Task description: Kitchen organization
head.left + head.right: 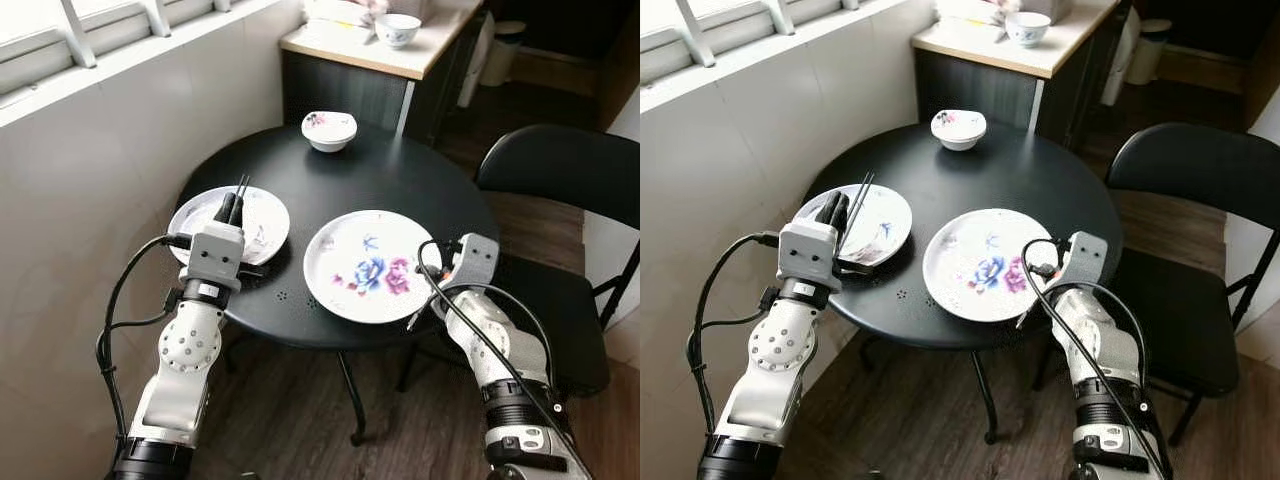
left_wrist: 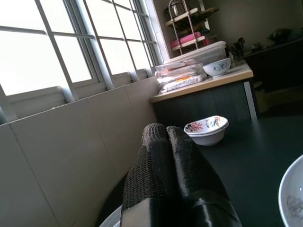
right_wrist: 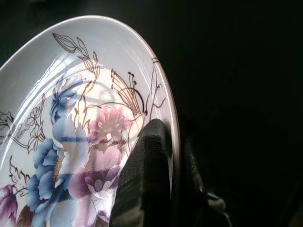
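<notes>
Right gripper (image 3: 173, 177): pinched the near right rim of the floral plate (image 1: 372, 265), one finger above, one beneath.
Floral plate: lay on the round black table (image 1: 400, 180).
Left gripper (image 2: 173, 156): fingers pressed together, above the smaller plate (image 1: 262, 215) holding chopsticks (image 1: 240, 190).
Bowl (image 1: 329, 130): beyond both grippers, at the table's far edge.

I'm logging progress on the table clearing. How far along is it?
Nothing looks put away: the small bowl and both plates sit on the round black table. In hand: the right gripper pinches the rim of the large flowered plate, one finger above, one beneath. The left gripper, fingers together, hovers over the smaller plate. Everything remains to move.
</notes>
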Available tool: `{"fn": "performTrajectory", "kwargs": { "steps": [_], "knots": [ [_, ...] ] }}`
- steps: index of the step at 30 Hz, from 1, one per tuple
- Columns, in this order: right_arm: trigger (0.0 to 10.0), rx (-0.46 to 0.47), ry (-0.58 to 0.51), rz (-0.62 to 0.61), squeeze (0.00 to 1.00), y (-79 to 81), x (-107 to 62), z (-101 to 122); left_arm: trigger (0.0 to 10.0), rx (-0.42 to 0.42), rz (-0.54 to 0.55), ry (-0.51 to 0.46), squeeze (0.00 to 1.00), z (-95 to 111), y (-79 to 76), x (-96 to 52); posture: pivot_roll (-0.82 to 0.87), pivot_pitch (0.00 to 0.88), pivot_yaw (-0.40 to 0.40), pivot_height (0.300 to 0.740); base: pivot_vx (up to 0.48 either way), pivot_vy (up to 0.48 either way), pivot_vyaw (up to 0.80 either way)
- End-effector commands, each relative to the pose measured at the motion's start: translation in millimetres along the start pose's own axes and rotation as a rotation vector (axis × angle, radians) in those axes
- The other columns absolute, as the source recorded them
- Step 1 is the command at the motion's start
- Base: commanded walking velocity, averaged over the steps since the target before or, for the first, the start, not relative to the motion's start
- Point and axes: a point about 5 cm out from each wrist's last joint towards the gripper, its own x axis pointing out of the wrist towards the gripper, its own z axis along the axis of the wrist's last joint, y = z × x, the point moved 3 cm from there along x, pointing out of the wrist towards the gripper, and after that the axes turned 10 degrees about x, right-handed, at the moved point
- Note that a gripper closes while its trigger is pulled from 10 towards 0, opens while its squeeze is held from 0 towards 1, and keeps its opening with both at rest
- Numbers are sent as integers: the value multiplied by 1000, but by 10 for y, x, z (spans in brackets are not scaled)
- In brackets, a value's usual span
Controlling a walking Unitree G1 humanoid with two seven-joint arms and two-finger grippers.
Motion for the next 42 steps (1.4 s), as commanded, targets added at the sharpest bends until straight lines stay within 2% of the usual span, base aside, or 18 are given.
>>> {"fn": "performTrajectory", "kwargs": {
  "steps": [1, 4, 6, 7, 8, 9, 16, 17, 18, 19, 21, 23, 31, 32, 40, 42],
  "knots": [
    [0, -76, -90, -109, 0, -158, -41, 128, 10000, 12, -6, 14, 0, -23, -8, -4, -35, 3, -34, 740, 0, 0, 0],
    [0, -152, -289, -191, 0, -238, -151, 434, 10000, 12, -6, 14, 0, -23, -11, -3, -36, 3, -36, 740, 0, 0, 0],
    [0, -156, -310, -195, 0, -242, -165, 461, 10000, 12, -6, 14, 0, -23, -11, -3, -36, 3, -36, 740, 0, 0, 0],
    [0, -140, -379, -159, 0, -183, -201, 558, 10000, 12, -5, 14, 0, -22, -11, -2, -36, 3, -36, 740, 0, 0, 0],
    [0, -140, -379, -159, 0, -183, -201, 558, 10000, 12, -5, 14, 0, -22, -11, -2, -36, 3, -36, 740, 0, 0, 0],
    [0, -124, -436, -81, 0, -49, -233, 640, 10000, 13, -5, 14, 0, -21, -12, -3, -36, 3, -36, 740, 0, 0, 0],
    [0, -140, -647, 192, 0, 466, -457, 876, 10000, 16, -5, 16, 0, -26, -14, -1, -32, 0, -35, 740, 0, 0, 0],
    [0, -140, -647, 192, 0, 466, -457, 876, 10000, 16, -5, 16, 0, -26, -14, -1, -32, 0, -35, 740, 0, 0, 0],
    [0, -169, -705, 227, 0, 536, -524, 923, 10000, 17, -4, 15, 0, -28, -14, -1, -30, 0, -36, 740, 0, 0, 0],
    [0, -177, -724, 236, 0, 553, -545, 938, 10000, 18, -4, 15, 0, -28, -14, -2, -30, 0, -36, 740, 0, 0, 0],
    [0, -207, -840, 256, 0, 605, -682, 1063, 10000, 19, -5, 16, 0, -31, -12, -4, -29, 0, -36, 740, 0, 0, 788],
    [0, -227, -908, 283, 0, 654, -771, 1128, 10000, 20, -5, 18, 0, -35, -12, -7, -29, 0, -36, 740, 0, 0, 788],
    [0, -289, -974, 360, 0, 775, -867, 1116, 10000, 28, -8, 57, 0, -110, -20, -16, -30, 0, -36, 740, 0, 0, 798],
    [0, -298, -975, 407, 0, 836, -893, 1079, 10000, 20, -1, 60, 0, -114, -9, -15, -29, 0, -36, 740, 0, 0, 800],
    [0, -162, -852, 551, 0, 944, -837, 928, 10000, 17, -1, 66, 0, -125, -18, -25, -28, 0, -36, 740, 0, 0, 800],
    [0, -160, -833, 575, 39, 971, -830, 895, 10000, 17, -2, 68, 0, -128, -21, -27, -28, 0, -36, 740, 0, 0, 800]
  ]
}}
